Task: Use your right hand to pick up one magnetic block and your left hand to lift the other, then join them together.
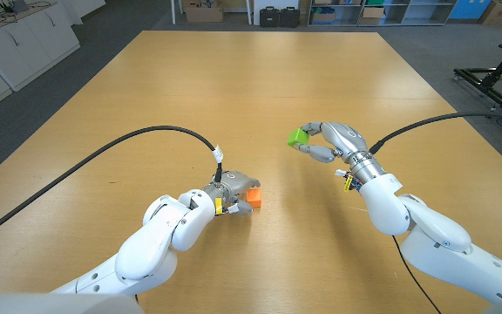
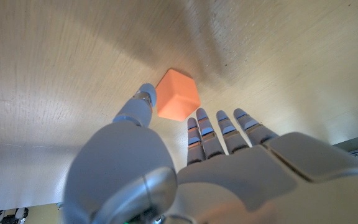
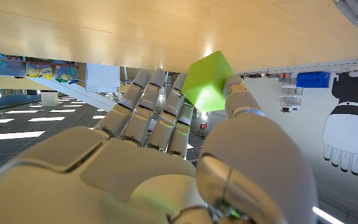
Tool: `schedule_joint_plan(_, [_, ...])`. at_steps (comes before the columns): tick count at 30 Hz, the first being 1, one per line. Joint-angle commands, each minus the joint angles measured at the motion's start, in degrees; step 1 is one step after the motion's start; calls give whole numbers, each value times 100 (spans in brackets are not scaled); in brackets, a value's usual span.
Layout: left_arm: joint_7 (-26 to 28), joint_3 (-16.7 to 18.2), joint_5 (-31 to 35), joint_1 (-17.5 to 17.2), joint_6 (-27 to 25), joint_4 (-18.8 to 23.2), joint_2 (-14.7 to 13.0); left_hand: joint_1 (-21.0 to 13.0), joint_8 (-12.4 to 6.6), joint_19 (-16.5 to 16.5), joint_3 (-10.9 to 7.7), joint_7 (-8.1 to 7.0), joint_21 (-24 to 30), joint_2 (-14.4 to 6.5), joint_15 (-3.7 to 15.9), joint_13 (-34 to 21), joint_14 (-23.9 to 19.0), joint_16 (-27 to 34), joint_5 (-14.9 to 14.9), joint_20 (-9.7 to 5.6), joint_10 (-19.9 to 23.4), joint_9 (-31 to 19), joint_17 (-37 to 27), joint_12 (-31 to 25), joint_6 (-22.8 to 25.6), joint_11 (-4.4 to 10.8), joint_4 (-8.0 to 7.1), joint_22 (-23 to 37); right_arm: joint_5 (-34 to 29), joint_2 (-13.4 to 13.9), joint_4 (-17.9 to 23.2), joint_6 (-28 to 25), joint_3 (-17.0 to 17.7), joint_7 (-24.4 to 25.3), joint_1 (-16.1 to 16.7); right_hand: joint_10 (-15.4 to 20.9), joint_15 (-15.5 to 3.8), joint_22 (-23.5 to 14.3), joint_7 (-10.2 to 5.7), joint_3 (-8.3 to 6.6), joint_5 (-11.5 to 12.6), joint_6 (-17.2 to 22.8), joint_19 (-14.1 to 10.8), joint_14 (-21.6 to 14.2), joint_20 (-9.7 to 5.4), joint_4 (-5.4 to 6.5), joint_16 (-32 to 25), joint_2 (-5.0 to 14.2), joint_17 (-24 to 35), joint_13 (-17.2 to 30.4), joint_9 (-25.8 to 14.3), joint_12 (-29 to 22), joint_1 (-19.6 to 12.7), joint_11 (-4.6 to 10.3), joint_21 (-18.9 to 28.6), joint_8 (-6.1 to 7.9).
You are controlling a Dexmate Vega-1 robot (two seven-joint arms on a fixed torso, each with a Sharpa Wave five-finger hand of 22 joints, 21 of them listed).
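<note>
Right hand already has the small lime-green plastic cube pinched between thumb and fingertips, lifted clear of the pale wooden table. The left hand is down at the small orange plastic cube, which it holds up off the tabletop in front of the robot's left side. In the left wrist view the thumb touches one side and the fingertips are closed on the other, so I'd call that hand holding for now.

My take: bring the cubes together slowly, keeping thumb and fingertips on opposite flat faces. Both cubes look smooth and matte with slightly rounded edges, so a corner pinch could probably slip. The wood has a fine grain with a soft sheen.
</note>
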State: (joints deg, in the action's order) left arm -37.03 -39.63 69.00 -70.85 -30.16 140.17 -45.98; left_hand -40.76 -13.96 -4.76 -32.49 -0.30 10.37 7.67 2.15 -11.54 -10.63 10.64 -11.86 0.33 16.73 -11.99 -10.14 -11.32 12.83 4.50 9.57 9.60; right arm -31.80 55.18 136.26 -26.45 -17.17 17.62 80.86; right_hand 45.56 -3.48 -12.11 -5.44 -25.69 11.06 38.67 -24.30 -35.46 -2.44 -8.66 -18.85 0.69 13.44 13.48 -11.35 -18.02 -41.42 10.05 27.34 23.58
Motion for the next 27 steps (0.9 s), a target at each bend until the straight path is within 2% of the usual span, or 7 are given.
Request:
schedule_joint_plan(1, [-29, 18, 151, -16, 53, -134, 179, 22, -41, -33, 32, 5, 41, -45, 362, -10, -75, 45, 6, 27, 58, -8, -5, -51, 72, 2, -3, 18, 23, -16, -60, 25, -16, -28, -43, 314, -301, -11, -601, -28, 23, 665, 0, -48, -256, 15, 6, 315, 26, 11, -15, -21, -275, 240, 24, 22])
schedule_joint_plan(27, [140, 133, 57, -156, 25, -228, 313, 37, -90, -120, 60, -15, 63, -73, 387, -4, -159, 65, 1, 88, 190, -7, -2, -89, 226, 22, -9, 17, 69, -36, -158, 26, -90, -33, -145, 319, -305, -10, -608, -27, 22, 666, 10, -47, -253, 13, 19, 320, 30, 20, -16, -10, -282, 240, 33, 17])
